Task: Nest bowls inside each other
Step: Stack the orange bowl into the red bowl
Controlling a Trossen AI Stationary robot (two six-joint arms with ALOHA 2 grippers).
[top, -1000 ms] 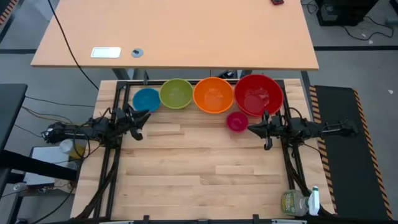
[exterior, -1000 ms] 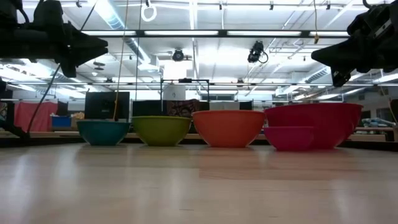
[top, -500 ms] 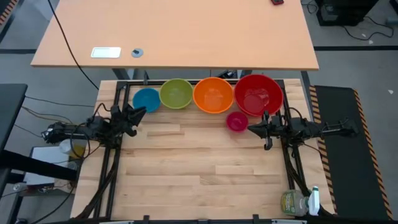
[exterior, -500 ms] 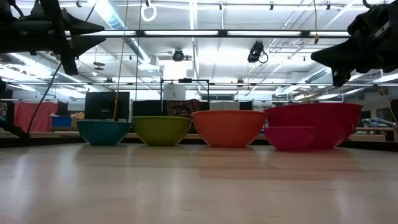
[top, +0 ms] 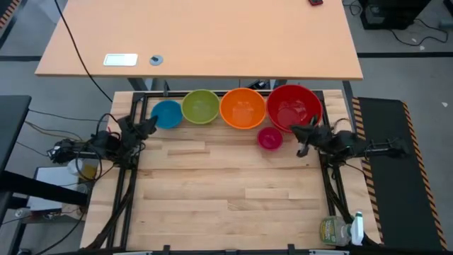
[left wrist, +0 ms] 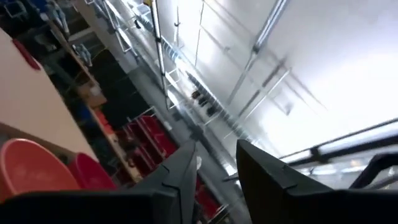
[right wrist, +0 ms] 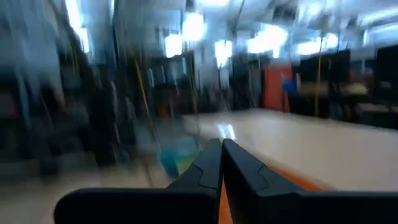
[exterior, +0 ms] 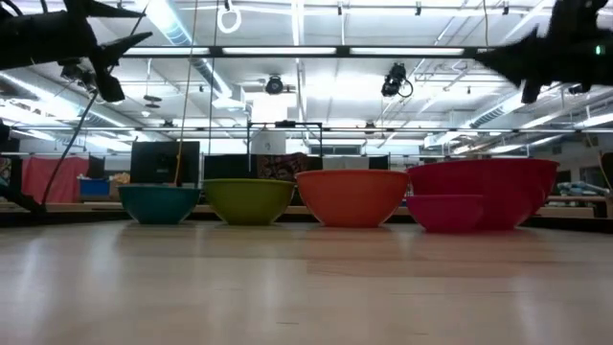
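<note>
Four bowls stand in a row along the table's far edge, each on its base: blue (top: pixel 167 113), yellow-green (top: pixel 201 106), orange (top: pixel 243 108) and red (top: pixel 294 108). The small magenta bowl (top: pixel 270 138) sits just in front of the red one (exterior: pixel 484 192). My left gripper (top: pixel 150 125) hovers at the left edge near the blue bowl, tipped upward. Its fingers (left wrist: pixel 214 152) are open with nothing between them. My right gripper (top: pixel 302 139) hovers right of the magenta bowl, shut (right wrist: pixel 222 146) and tipped upward.
A tan desk (top: pixel 198 35) with a white card and a small round item lies beyond the far edge. A bottle (top: pixel 333 230) stands at the near right corner. Black frame rails run along both sides. Bare wood (top: pixel 226 191) spreads across the middle and near part.
Both grippers have risen and tipped their fingers upward. My left gripper has also rolled about its own axis and drawn back toward the table's left edge. My right gripper has moved toward the far edge. The bowls have not moved.
</note>
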